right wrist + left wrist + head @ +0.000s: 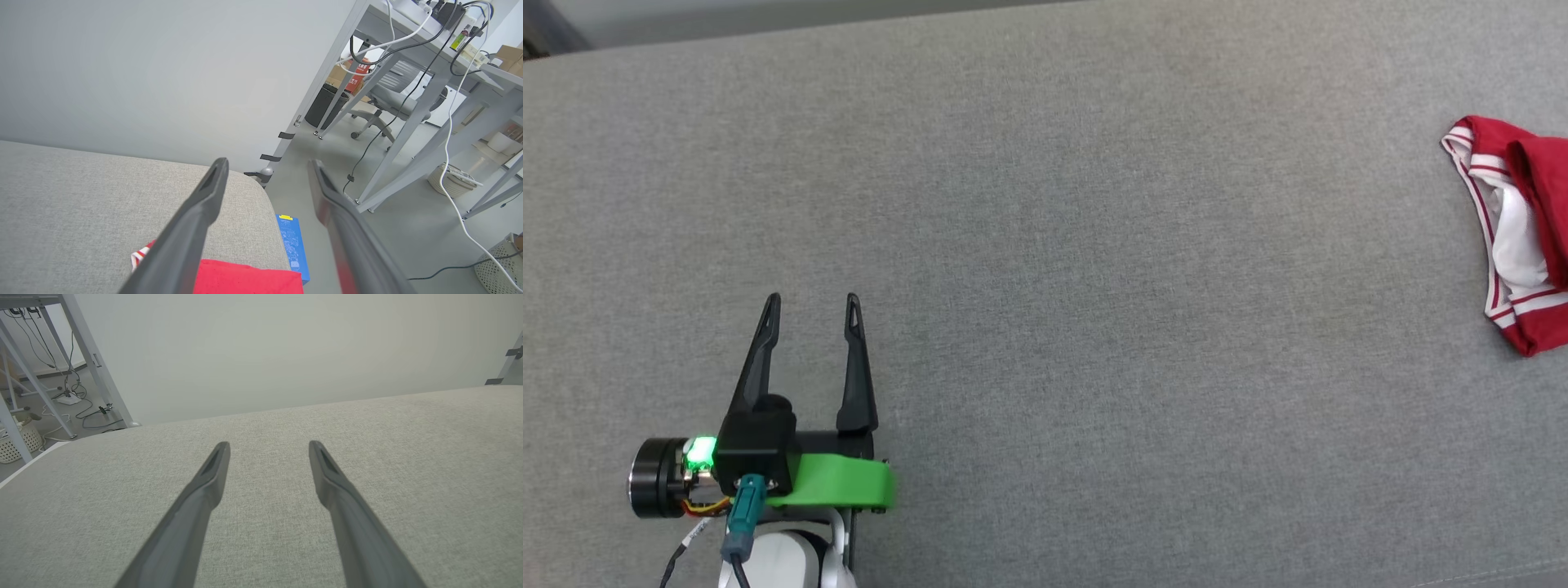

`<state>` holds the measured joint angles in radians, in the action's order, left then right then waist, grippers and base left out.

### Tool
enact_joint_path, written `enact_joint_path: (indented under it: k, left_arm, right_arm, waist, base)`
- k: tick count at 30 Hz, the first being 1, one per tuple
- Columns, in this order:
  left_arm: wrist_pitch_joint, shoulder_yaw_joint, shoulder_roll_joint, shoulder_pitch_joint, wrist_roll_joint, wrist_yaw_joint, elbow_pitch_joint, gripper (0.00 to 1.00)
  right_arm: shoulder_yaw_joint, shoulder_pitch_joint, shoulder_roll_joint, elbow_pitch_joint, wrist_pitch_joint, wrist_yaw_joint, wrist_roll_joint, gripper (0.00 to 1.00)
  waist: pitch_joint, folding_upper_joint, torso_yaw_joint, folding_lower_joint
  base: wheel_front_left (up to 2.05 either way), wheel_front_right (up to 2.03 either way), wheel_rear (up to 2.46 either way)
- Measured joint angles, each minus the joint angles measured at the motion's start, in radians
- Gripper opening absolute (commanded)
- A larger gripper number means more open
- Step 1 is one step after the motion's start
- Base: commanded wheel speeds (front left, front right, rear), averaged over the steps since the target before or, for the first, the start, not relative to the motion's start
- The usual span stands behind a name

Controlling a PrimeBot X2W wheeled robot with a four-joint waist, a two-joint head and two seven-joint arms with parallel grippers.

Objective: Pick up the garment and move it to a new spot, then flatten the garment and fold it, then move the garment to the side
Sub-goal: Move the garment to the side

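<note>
The garment [1515, 233], red with white sleeve cloth and red-white striped trim, lies folded at the right edge of the grey surface [1045, 245], partly cut off by the head view's edge. My left gripper [811, 314] moves open above the surface at the lower left, far from it, with nothing between its fingers [212, 473]. In the right wrist view my right gripper [267, 167] stands open above the garment [245, 279], whose red cloth lies below the fingers near the surface's rounded corner. Nothing is held.
Beyond the corner a blue box [292, 245] lies on the floor. Metal table legs [412, 122], cables, an office chair [384, 102] and a white basket [453, 181] stand to the right. More table legs [94, 363] and cables show past the far left edge.
</note>
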<state>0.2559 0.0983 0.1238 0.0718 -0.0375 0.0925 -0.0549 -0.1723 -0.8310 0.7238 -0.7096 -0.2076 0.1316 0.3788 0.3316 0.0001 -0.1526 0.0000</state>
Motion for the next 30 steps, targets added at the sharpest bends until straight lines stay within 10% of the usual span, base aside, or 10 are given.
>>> enact_joint_path:
  k: [16,30]
  left_arm:
    - [0.0,-0.007,-0.018,-0.072,-0.026,-0.001,0.033,1.0]
    - [0.0,-0.008,-0.023,-0.107,-0.029,-0.017,0.065,1.0]
  right_arm:
    - [0.176,0.438,-0.414,0.534,-0.045,0.0,-0.14,1.0]
    - [0.135,0.741,-0.572,0.597,-0.045,0.0,-0.156,1.0]
  waist:
    - [-0.17,0.0,0.109,-0.0001]
    - [-0.256,0.0,0.171,-0.0001]
  base:
    - [0.0,0.0,0.0]
    - [0.0,0.0,0.0]
